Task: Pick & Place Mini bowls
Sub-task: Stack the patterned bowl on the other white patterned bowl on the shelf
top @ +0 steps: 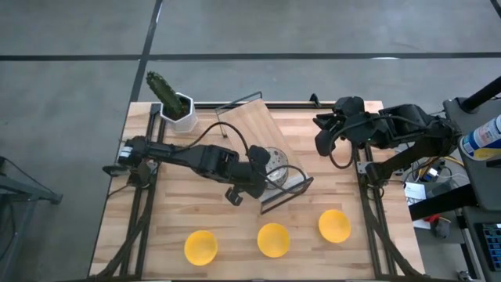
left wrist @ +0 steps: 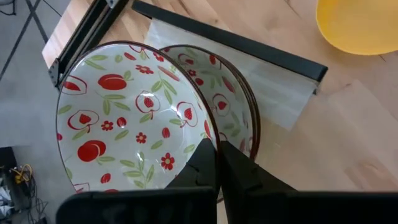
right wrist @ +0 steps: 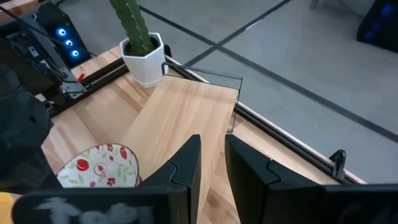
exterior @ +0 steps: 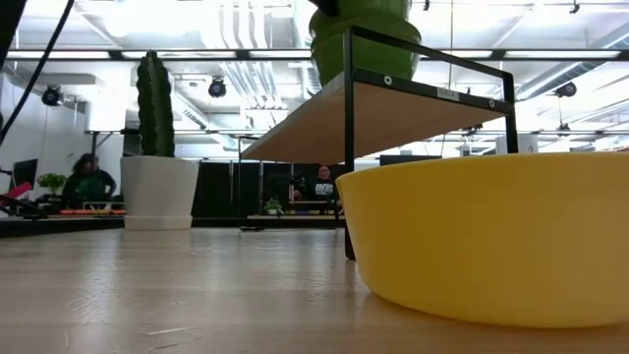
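The left arm stretches across the table, and its left gripper (left wrist: 217, 163) pinches the rim of a white bowl with red fruit pictures (left wrist: 130, 118). It holds this bowl tipped up beside more such bowls (left wrist: 233, 99) by the wooden shelf (top: 258, 129). Three yellow bowls (top: 272, 239) sit in a row near the front, and the right gripper (right wrist: 211, 165) waits at the back right with its fingers a little apart.

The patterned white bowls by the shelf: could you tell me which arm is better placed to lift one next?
The left: its tool is already clamped on the rim of a patterned white bowl, while the right tool waits far off.
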### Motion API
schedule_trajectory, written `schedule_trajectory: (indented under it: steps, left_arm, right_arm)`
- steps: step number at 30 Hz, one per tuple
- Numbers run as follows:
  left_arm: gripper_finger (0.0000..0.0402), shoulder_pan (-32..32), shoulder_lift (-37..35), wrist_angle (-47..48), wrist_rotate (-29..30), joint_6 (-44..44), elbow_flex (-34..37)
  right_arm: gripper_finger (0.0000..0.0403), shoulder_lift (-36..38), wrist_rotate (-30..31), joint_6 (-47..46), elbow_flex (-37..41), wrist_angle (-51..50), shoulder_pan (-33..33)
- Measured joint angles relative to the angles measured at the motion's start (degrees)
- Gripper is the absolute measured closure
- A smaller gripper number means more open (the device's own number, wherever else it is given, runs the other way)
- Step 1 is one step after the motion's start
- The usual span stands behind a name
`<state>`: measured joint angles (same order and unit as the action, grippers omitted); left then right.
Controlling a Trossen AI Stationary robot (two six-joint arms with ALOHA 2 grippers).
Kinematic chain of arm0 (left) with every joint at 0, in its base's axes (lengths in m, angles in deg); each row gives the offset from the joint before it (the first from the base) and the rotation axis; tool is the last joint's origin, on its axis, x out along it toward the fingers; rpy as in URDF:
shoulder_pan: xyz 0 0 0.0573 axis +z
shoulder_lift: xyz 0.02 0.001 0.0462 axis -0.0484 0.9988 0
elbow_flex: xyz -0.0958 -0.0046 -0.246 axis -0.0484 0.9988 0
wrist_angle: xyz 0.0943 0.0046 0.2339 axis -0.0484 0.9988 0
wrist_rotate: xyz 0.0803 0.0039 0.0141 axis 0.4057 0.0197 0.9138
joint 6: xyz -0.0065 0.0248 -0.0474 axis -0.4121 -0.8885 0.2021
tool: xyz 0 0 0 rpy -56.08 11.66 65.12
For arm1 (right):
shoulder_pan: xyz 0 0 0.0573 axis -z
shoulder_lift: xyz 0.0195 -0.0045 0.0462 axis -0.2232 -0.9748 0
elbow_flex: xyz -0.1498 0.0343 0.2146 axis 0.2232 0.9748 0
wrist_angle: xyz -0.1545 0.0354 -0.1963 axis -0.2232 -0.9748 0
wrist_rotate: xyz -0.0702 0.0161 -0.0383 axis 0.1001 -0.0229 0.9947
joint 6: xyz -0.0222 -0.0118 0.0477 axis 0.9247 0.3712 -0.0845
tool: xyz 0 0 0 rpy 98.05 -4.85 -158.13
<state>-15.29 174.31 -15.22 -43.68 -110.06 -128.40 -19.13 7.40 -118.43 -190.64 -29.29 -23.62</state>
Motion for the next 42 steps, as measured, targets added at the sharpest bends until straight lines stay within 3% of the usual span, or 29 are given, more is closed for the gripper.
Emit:
schedule_trajectory:
  steps: [24, 42]
  left_arm:
    - [0.0379, -0.78, 0.49, -2.37, -1.08, -1.16, 3.52]
    - [0.0308, -1.07, -0.51, -2.83, 0.5, 0.49, 1.03]
  right_arm:
    - [0.0335, 0.0, 0.06, 1.01, -0.26, -0.07, 0.0]
    - [0.0335, 0.0, 0.06, 0.81, -0.26, -0.05, 0.0]
